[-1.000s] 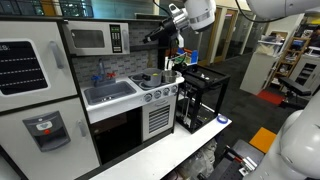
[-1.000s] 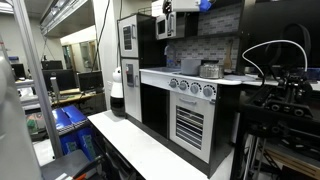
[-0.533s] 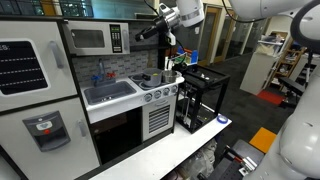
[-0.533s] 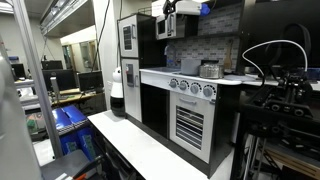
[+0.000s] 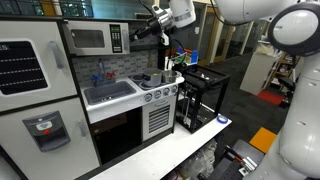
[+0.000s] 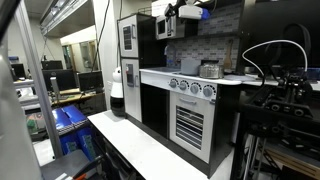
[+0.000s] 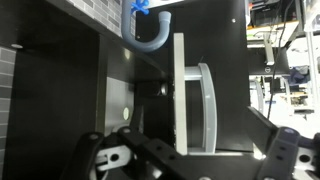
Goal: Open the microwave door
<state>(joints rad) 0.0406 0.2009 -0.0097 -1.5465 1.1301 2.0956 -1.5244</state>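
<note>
The toy microwave sits high in the play kitchen. Its silver-grey framed door (image 5: 87,40) with dark glass is closed, with the black keypad (image 5: 116,39) to its right. My gripper (image 5: 139,33) hovers just right of the keypad, level with the microwave, and also shows in an exterior view (image 6: 172,14). In the wrist view the door shows edge-on as a pale strip (image 7: 179,95) with its curved handle (image 7: 206,105). My gripper (image 7: 190,165) is open, the fingers (image 7: 100,160) spread wide at the bottom edge. The handle lies ahead between them, untouched.
Below the microwave are a sink (image 5: 108,93) with a grey faucet (image 7: 150,35), a stove with a pot (image 5: 153,79), and the white oven door (image 5: 120,135). A white fridge (image 5: 30,75) stands beside it and a black open frame (image 5: 200,95) on the other side.
My gripper has moved left toward the microwave, from beside the kitchen's right post to just next to the keypad. The door has not moved.
</note>
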